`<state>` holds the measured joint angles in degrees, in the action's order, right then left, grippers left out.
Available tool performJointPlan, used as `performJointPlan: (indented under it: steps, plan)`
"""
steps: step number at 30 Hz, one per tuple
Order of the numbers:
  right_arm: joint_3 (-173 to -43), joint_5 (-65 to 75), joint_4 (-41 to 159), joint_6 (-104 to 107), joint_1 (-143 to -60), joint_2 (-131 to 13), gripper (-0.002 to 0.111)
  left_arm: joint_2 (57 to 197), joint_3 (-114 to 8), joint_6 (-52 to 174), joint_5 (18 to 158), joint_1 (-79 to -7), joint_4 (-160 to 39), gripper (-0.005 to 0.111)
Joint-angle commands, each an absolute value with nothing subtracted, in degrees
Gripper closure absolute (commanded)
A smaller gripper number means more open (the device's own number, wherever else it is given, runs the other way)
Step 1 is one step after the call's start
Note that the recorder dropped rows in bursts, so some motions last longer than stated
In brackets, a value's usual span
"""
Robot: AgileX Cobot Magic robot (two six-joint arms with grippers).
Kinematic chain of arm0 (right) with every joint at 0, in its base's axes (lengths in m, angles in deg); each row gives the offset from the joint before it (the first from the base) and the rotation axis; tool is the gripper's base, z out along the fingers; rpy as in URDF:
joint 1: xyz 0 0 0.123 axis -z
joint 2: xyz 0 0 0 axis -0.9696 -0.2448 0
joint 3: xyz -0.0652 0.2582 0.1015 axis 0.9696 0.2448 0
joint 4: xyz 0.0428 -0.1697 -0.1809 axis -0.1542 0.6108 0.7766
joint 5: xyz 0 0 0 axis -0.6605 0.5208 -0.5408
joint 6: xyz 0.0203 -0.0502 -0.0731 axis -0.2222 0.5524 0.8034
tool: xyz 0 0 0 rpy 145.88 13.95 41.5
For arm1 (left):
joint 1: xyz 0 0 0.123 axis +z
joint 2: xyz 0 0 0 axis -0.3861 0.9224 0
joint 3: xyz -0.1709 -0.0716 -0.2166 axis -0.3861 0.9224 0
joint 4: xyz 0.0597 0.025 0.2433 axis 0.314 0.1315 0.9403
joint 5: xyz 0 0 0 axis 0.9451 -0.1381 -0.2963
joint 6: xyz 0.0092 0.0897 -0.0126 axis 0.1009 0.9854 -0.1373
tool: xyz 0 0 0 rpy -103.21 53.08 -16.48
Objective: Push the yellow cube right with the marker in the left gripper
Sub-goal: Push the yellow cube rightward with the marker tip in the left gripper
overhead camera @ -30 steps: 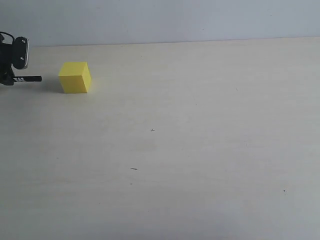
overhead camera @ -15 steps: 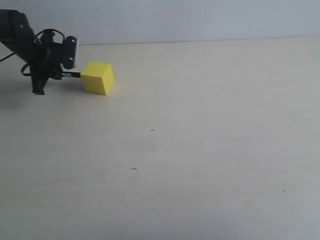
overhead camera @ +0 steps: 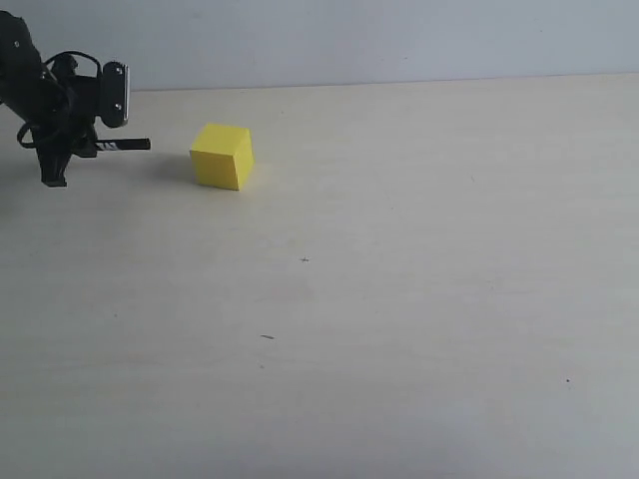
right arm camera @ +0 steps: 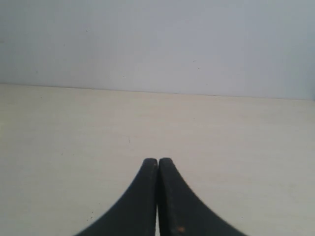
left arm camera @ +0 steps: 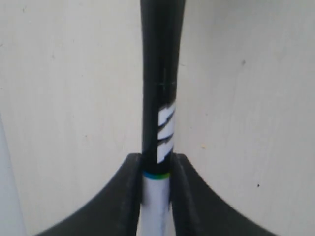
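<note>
The yellow cube (overhead camera: 222,157) sits on the pale table at the far left, slightly turned. To its left, my left gripper (overhead camera: 98,146) is shut on the marker (overhead camera: 130,145), which points level toward the cube. A small gap separates the black tip from the cube. In the left wrist view the marker (left arm camera: 162,98) shows its black cap with white print, and its white barrel is clamped in my left gripper (left arm camera: 156,161). The cube is out of that view. My right gripper (right arm camera: 157,162) is shut on nothing, above bare table.
The pale wooden table (overhead camera: 399,299) stretches wide to the right of the cube, with only small dark specks (overhead camera: 267,336) on it. A grey wall (overhead camera: 399,40) runs along the far edge.
The left gripper came in from the left and the marker pushed the cube rightward. Since half a second ago the gripper has drawn back left, opening a gap to the cube.
</note>
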<state>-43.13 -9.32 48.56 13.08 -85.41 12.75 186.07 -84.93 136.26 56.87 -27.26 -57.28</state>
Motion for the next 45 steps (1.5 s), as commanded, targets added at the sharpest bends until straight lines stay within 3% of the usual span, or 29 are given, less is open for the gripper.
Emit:
performJointPlan:
  steps: [1,10,22,34,45]
  plan:
    - [-42.9,-8.6,48.8,13.1,-85.2,13.1,0.108,185.7,-85.1,136.9,56.6,-30.3,-57.5,0.107]
    - [-42.9,-8.6,48.8,13.1,-85.2,13.1,0.108,185.9,-85.1,137.5,57.3,-39.4,-57.6,0.107]
    - [-42.9,-8.6,48.5,13.1,-85.2,13.1,0.108,185.9,-85.1,133.3,51.7,-36.5,-56.2,0.107]
    - [-42.9,-8.6,48.5,13.1,-85.2,13.1,0.108,185.9,-85.1,132.8,59.8,-44.2,-56.2,0.107]
    - [-42.9,-8.6,48.5,13.1,-85.2,13.1,0.108,185.9,-85.1,126.6,54.5,-42.1,-53.4,0.107]
